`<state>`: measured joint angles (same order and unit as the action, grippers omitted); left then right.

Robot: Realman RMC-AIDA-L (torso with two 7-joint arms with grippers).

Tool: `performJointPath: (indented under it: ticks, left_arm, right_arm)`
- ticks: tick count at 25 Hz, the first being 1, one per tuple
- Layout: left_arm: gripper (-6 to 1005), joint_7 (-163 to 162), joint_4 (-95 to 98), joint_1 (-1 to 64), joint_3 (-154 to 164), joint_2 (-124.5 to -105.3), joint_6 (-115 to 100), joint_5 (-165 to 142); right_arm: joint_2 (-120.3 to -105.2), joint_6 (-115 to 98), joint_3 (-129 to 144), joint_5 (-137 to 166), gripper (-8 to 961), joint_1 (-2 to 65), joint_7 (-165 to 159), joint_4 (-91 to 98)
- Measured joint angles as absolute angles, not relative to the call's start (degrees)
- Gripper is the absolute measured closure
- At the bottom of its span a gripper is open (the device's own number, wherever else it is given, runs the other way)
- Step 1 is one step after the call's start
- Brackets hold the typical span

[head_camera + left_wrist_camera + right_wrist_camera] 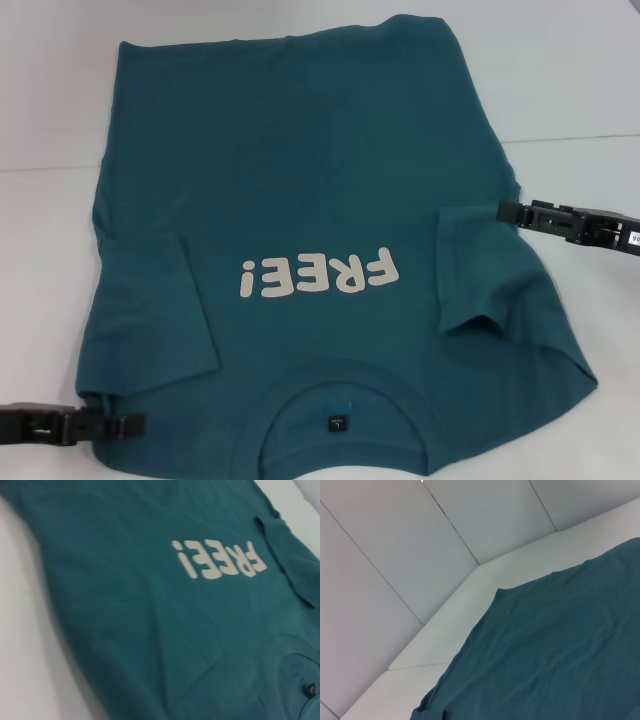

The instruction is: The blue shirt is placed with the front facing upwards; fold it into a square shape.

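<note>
Head view first: the blue shirt lay face up across the middle of the white table, collar toward the near edge and hem toward the far edge, with both sleeves already flipped in over the chest. The left claw sat at the shirt's near-left shoulder corner, touching the cloth edge, and the right claw sat at the right side edge by the folded sleeve. Honestly couldn't tell whether either claw was clenched or released, the tips were too dark against the fabric.

Left wrist view: just the blue shirt, the pale "FREE!" print and a bit of the collar. No claw fingers showed. The cloth looked thin and floppy with soft ripples, so I'd guess it's light, drapes and slides on the table rather than holding any shape. Pinching right at a seam or folded edge seemed the safest hold.

Right wrist view: the hem end of the blue shirt lying flat near the table's far corner, slightly wrinkled, nothing gripping it.
</note>
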<state>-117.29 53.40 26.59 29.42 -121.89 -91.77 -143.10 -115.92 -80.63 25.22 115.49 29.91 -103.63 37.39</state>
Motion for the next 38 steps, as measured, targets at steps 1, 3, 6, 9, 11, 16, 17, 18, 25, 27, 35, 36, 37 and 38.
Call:
performJointPath:
  ticks: [1, 3, 6, 9, 11, 16, 17, 18, 25, 27, 35, 36, 37, 38]
  left_arm:
    - [108, -117.3, 53.7, 26.3, 29.2, -121.87, -91.8, -143.1]
    - [108, -117.4, 54.2, 25.9, 28.8, -121.78, -91.8, -143.2]
    - [108, -117.7, 54.6, 25.4, 28.6, -121.52, -91.9, -143.3]
    - [108, -118.0, 54.7, 25.2, 28.6, -121.39, -91.9, -143.6]
    - [108, -118.1, 54.7, 25.1, 28.6, -121.39, -92.0, -143.9]
    - [109, -118.2, 54.7, 25.0, 28.3, -121.37, -92.2, -144.4]
    - [109, -118.3, 54.7, 25.0, 28.1, -121.37, -92.2, -144.6]
    - [109, -118.3, 54.7, 25.0, 28.0, -121.34, -92.3, -144.8]
    - [109, -118.9, 54.7, 25.1, 27.9, -121.29, -92.5, -145.6]
    - [109, -119.0, 54.7, 25.1, 28.0, -121.28, -92.5, -145.8]
    - [109, -119.6, 54.7, 25.5, 28.4, -121.22, -92.6, -146.7]
    - [109, -119.6, 54.7, 25.6, 28.4, -121.21, -92.6, -146.7]
    - [109, -119.6, 54.7, 25.6, 28.5, -121.21, -92.7, -146.7]
    - [109, -119.6, 54.7, 25.8, 28.5, -121.21, -92.9, -146.7]
  right_arm:
    - [-115.93, -80.6, 25.2, 115.5, 9, 29.9, -103.6, 37.4]
    - [-115.92, -80.6, 25.2, 115.5, 8, 29.9, -103.6, 37.4]
    - [-115.92, -80.7, 25.2, 115.5, 8, 30.0, -103.6, 37.3]
    - [-115.93, -80.7, 25.2, 115.5, 8, 30.0, -103.6, 37.3]
    - [-115.93, -80.7, 25.2, 115.5, 8, 30.0, -103.6, 37.3]
    - [-115.89, -80.7, 25.2, 115.5, 8, 30.0, -103.6, 37.3]
    - [-115.89, -80.7, 25.2, 115.5, 9, 30.0, -103.6, 37.3]
    - [-115.88, -80.7, 25.2, 115.5, 9, 30.0, -103.6, 37.3]
    - [-115.84, -80.6, 25.2, 115.5, 9, 30.1, -103.9, 37.6]
    - [-115.84, -80.6, 25.2, 115.5, 9, 30.1, -104.1, 37.7]
    - [-115.84, -80.6, 25.2, 115.5, 8, 30.1, -104.2, 37.7]
    - [-115.84, -80.6, 25.2, 115.5, 8, 30.1, -104.2, 37.7]
    - [-115.84, -80.6, 25.2, 115.5, 8, 30.1, -104.2, 37.7]
    - [-115.84, -80.6, 25.2, 115.5, 8, 30.1, -104.2, 37.7]
